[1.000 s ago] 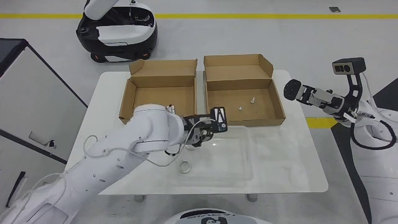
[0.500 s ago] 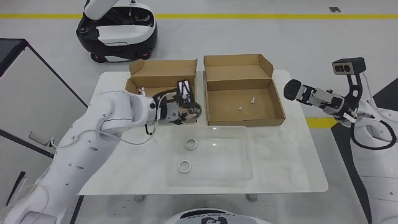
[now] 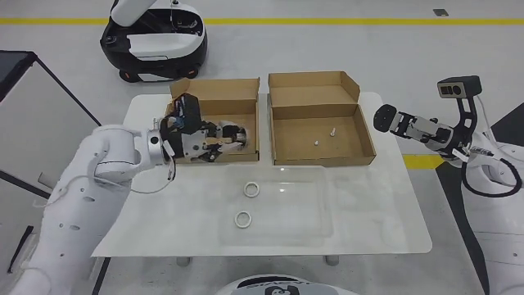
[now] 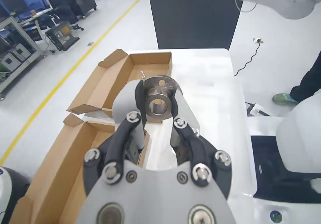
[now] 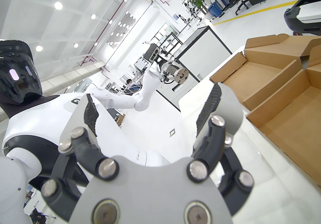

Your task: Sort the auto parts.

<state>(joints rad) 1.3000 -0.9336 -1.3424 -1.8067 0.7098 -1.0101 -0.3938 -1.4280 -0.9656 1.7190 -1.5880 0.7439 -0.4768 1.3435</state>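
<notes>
My left claw (image 4: 156, 105) clamps the flange (image 4: 150, 84) above the left box (image 3: 214, 90), likely for dropping in; right claw (image 5: 150, 107) gapes wide.

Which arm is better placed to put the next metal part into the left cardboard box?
Left. The left gripper is shut on the flanged metal part, above the left box. The right gripper is open, empty, and out past the table's right edge.
</notes>
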